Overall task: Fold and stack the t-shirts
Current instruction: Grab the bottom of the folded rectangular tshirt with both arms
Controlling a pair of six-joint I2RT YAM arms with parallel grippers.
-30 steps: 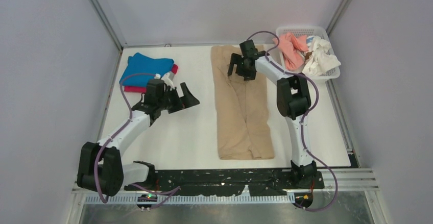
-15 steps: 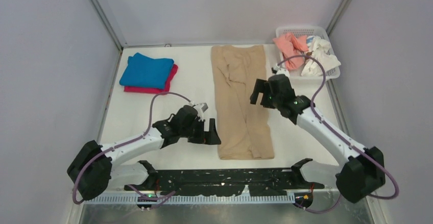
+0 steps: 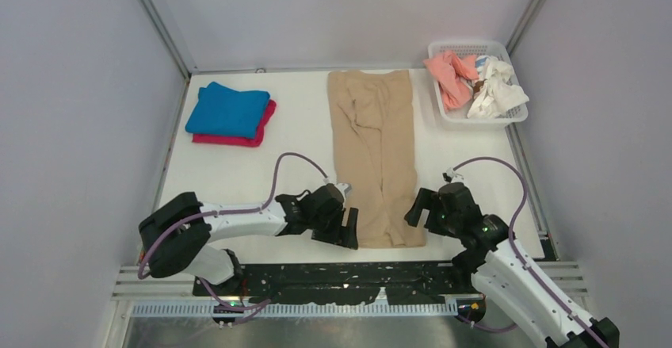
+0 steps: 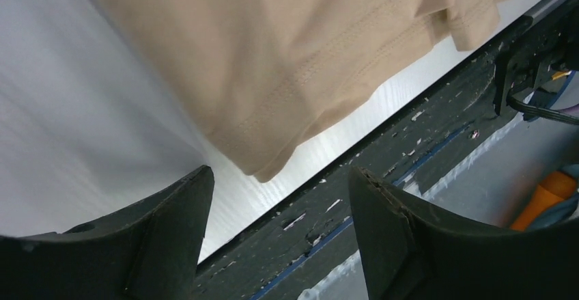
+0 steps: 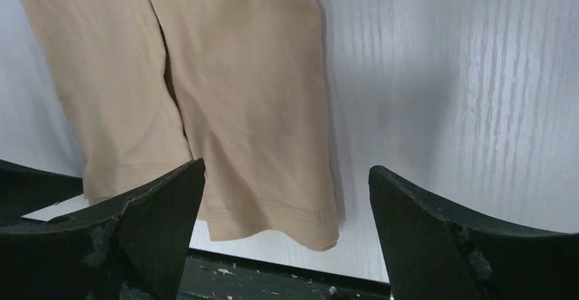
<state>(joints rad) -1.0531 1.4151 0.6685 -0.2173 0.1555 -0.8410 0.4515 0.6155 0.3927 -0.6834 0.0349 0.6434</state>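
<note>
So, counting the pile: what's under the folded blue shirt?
A magenta-pink shirt, only its edge showing at the blue shirt's right and near sides. The rest is covered, as is anything beneath.

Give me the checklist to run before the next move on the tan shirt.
1. Left claw open and empty: ok.
2. Right claw open and empty: ok.
3. Each claw at its own near corner of the tan shirt: ok.
4. Tan shirt lying as a flat long strip, sides folded in: ok.
5. Claws low enough to pinch the cloth: cannot tell.
6. Folded stack apart from the tan shirt: ok.
</note>
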